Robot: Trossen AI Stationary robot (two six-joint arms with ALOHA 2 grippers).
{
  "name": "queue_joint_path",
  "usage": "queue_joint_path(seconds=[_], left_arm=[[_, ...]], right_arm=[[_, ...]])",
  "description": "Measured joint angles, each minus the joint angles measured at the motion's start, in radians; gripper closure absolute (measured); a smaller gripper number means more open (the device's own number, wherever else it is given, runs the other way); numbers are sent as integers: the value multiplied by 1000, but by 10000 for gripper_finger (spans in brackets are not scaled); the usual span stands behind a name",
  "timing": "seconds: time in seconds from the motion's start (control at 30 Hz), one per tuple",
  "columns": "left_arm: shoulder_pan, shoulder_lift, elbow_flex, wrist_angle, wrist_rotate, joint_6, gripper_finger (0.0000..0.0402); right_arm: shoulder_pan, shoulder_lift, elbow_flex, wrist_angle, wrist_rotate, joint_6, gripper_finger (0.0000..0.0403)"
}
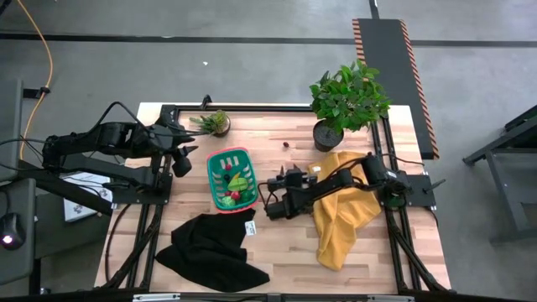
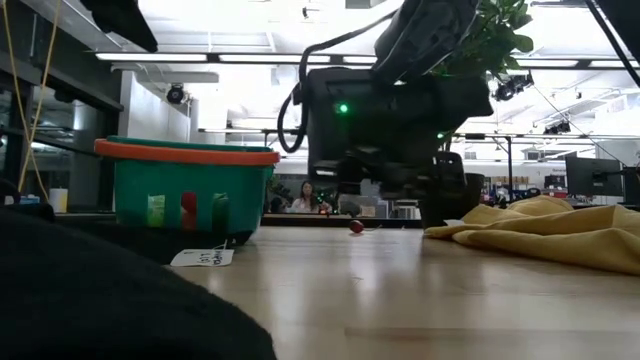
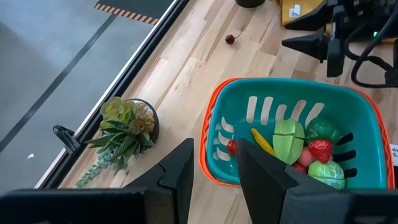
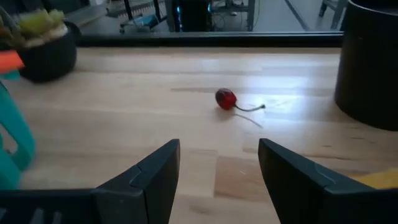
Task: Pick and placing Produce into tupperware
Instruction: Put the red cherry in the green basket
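Teal basket (image 1: 230, 177) with red-pink rim standing left of table centre, on bare wood, upright. Inside it: a yellow-green cut piece (image 3: 288, 140), a yellow strip (image 3: 263, 141), a red strawberry (image 3: 320, 150), a green leafy piece (image 3: 326, 174), all lying on the slotted floor.

One small red cherry (image 4: 226, 99) with stem lying loose on the wood at 1 o'clock from the basket, well apart from it.

Right gripper (image 1: 274, 195) low over the table just at 3 o'clock of the basket, aimed toward the cherry; fingers (image 4: 155, 171) spread apart, nothing between them.

Left gripper (image 1: 186, 158) raised at 10 o'clock of the basket, near the small succulent pot (image 1: 217, 123); fingers (image 3: 178, 168) parted by a narrow gap, holding nothing.

Large potted plant (image 1: 344, 102) at 2 o'clock, yellow cloth (image 1: 344, 210) at 4 o'clock, black cloth (image 1: 210, 245) at 6 o'clock.
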Motion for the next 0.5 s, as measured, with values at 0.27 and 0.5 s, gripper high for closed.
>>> queue_joint_path(seconds=[0.27,0.5], left_arm=[[0,0,0,-25,0,34,291],[0,0,0,-39,0,54,291]], right_arm=[[-36,5,-1,34,14,-93,192],[-58,5,-1,36,-32,-180,192]])
